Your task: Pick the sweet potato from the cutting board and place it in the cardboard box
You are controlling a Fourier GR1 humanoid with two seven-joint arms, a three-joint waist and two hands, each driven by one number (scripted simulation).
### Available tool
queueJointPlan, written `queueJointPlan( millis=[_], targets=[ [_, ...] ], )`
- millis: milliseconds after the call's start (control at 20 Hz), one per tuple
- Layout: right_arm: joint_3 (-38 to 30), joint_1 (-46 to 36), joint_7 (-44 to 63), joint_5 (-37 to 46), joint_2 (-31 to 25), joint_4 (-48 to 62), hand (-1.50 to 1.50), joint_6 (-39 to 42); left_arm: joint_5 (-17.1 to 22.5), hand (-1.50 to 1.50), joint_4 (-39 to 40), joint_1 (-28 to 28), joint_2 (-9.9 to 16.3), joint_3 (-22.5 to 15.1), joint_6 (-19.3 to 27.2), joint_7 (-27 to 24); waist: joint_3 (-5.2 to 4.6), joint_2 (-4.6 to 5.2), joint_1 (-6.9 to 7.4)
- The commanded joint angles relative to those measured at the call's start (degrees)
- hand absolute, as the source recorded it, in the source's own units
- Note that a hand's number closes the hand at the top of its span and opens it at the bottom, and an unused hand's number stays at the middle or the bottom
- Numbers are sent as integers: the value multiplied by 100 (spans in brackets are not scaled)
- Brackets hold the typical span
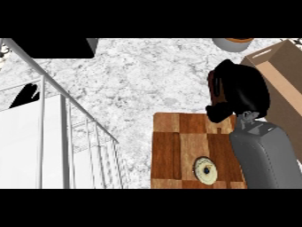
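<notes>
Head view shows me my right hand, upper right, fingers curled round the reddish-brown sweet potato above the cutting board.

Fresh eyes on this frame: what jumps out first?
The right hand, black, curled round a reddish-brown sweet potato, above the far end of the wooden cutting board. Just right of it, the open cardboard box. A white wire rack fills the left.

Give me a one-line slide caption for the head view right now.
Right robot hand curled around the sweet potato, raised between the cutting board and the open cardboard box.
</notes>
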Motion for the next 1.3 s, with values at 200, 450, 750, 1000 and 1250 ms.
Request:
queueJointPlan(
  millis=[200, 450, 750, 1000, 1250],
  targets=[
    [-440, -883, 1105, 460, -161, -1155, 150, 401, -81, 0, -56, 76, -45, 20, -36, -148, 9, -13, 20],
    [-1172, -1422, 1150, 404, -575, -669, 150, 199, -99, 0, -150, -28, -81, -14, -10, 36, 13, 12, 56],
    [-1760, -1366, 707, 33, -1198, -185, 150, 26, -267, 0, 135, 39, -312, -41, -13, -298, 13, 18, 55],
    [-1653, -911, 229, 7, -1472, 71, 150, -301, -255, 0, -63, 41, -109, 154, -119, -130, 13, 15, 55],
    [-2231, -929, -639, -317, -1984, 1126, 150, -1112, -116, 0, -237, 74, -172, 142, -173, 146, 15, 22, 81]
  ],
)
